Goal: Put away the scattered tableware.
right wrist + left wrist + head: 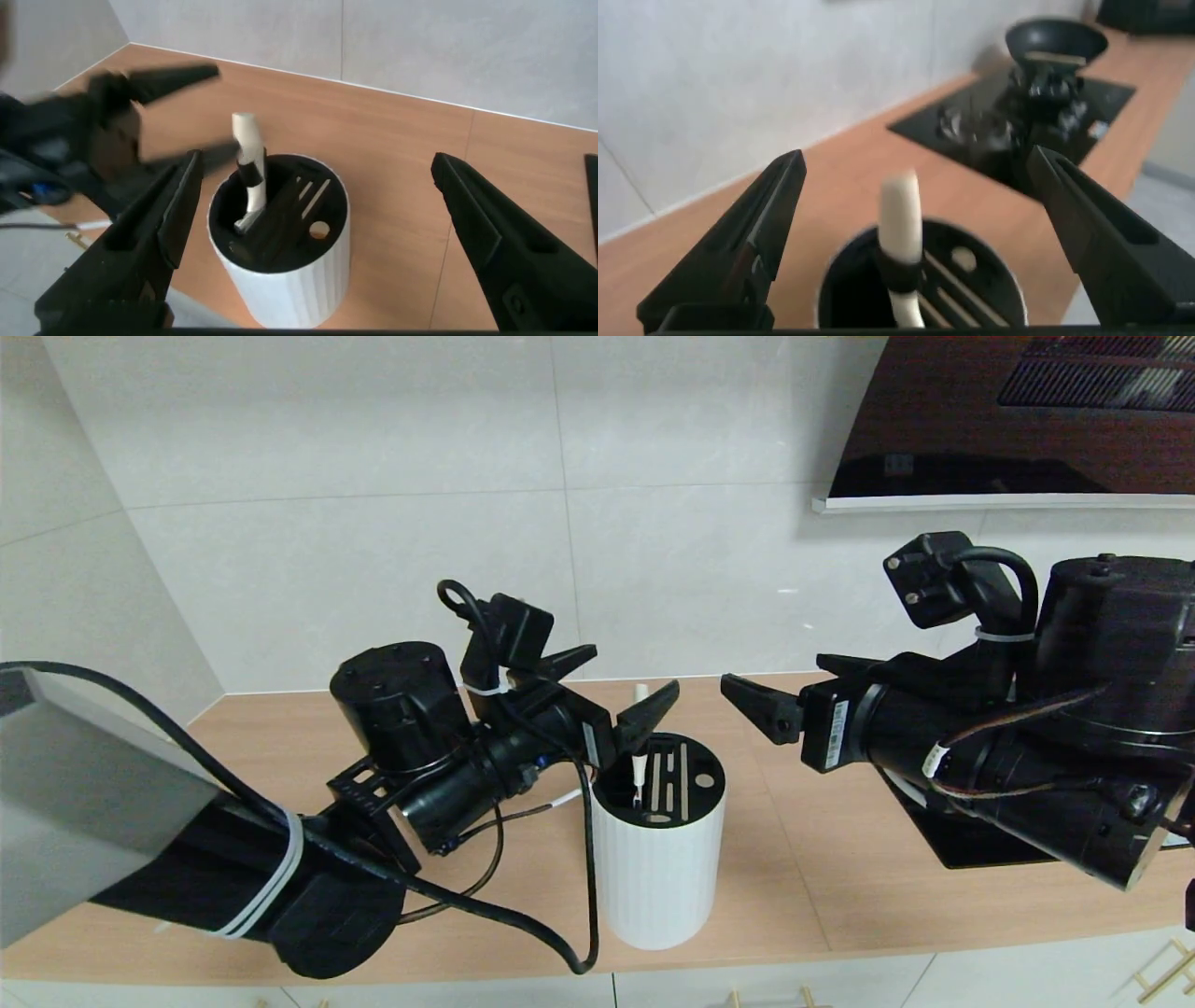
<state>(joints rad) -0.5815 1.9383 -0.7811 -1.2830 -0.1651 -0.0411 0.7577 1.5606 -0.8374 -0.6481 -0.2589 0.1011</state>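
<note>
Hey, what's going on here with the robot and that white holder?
The left gripper is open, close by the top of a white-handled utensil that stands in a slot of the white holder on the wooden counter. The right gripper, also open, hangs beside the holder, holding nothing.

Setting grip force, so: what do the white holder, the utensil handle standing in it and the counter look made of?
The holder looks like matte white plastic, given its even ribbed wall; its black slotted top likely too. The utensil handle is smooth off-white with a black band, plastic or ceramic, cannot tell. The counter shows faint wood grain, possibly laminate.
</note>
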